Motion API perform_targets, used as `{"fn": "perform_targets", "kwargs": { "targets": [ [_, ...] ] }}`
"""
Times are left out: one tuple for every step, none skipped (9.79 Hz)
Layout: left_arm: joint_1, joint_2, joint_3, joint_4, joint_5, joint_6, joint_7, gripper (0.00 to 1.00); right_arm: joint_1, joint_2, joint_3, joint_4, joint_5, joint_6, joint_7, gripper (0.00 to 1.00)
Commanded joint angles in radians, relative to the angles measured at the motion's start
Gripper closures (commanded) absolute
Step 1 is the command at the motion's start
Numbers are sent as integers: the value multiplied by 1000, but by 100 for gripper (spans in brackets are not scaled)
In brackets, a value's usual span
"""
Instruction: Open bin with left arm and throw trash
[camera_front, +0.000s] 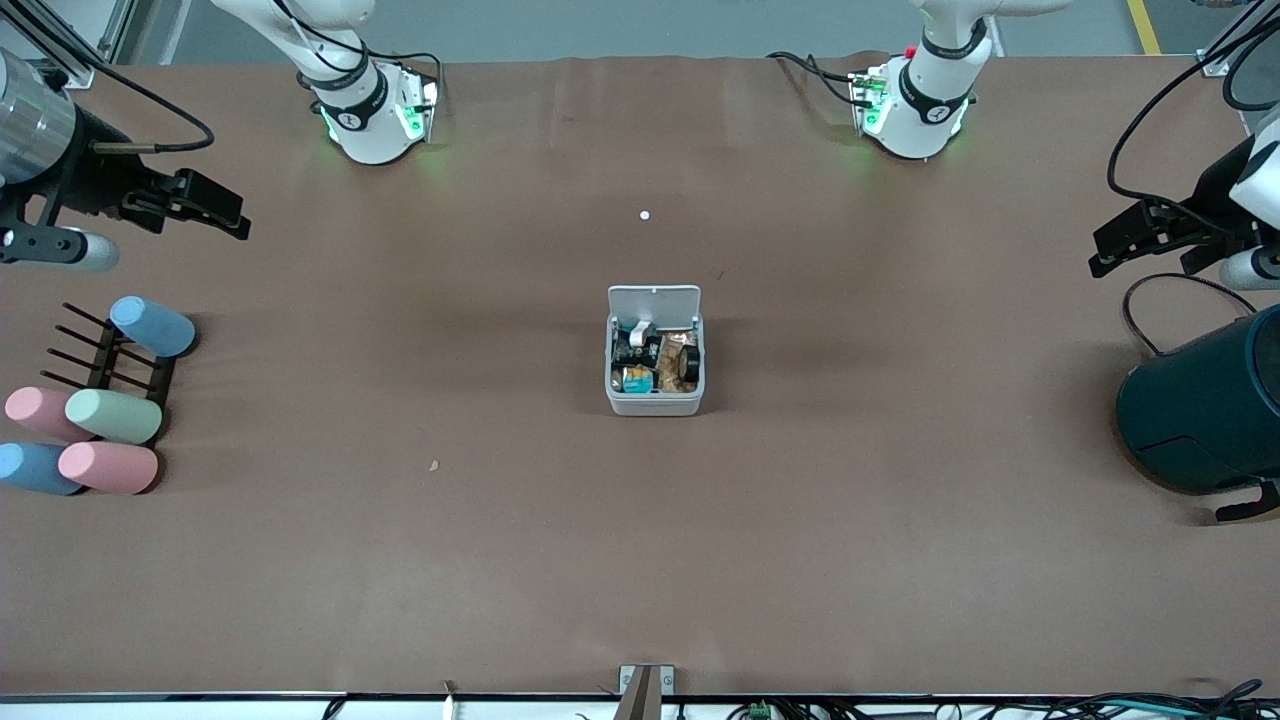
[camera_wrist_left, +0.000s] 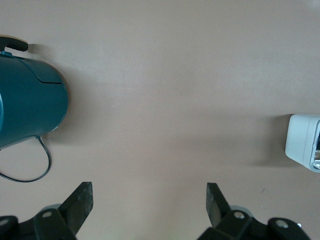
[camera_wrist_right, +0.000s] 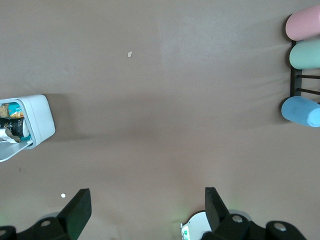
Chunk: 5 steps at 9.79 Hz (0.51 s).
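Note:
The small white-grey bin (camera_front: 655, 403) stands at the table's middle with its lid (camera_front: 655, 300) hinged up and open. Inside lie the trash: a crumpled black wrapper (camera_front: 636, 350), a short white piece (camera_front: 638, 328) and a black tape-like roll (camera_front: 689, 363), among other scraps. My left gripper (camera_front: 1105, 260) is open and empty above the table at the left arm's end, far from the bin; its wrist view (camera_wrist_left: 148, 200) shows the bin's corner (camera_wrist_left: 301, 140). My right gripper (camera_front: 238, 226) is open and empty at the right arm's end; its wrist view (camera_wrist_right: 147, 205) shows the bin (camera_wrist_right: 42, 117).
A large dark teal bin (camera_front: 1205, 405) with a thin carrying handle lies under the left gripper's end. A black rack (camera_front: 115, 365) with several pastel cups (camera_front: 112, 415) sits at the right arm's end. A tiny white dot (camera_front: 644, 215) and a brown crumb (camera_front: 434, 465) lie on the table.

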Motion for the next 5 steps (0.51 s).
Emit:
{"fn": "perform_targets", "kwargs": {
  "targets": [
    [-1,14,-2,26,16,-3,4,0,-27,-32,-11,-31,4,9,-14,0],
    [-1,14,-2,26,16,-3,2,0,17,-38,-67,-37,-5,6,-17,0],
    [-1,14,-2,26,14,-3,2,0,154,-46,-233,-36,-11,-5,-45,0],
    [-1,14,-2,26,16,-3,2,0,175,-61,-282,-37,-10,-21,-129,0],
    [-1,14,-2,26,14,-3,2,0,174,-77,-296,-42,-11,-28,-165,0]
  ]
}}
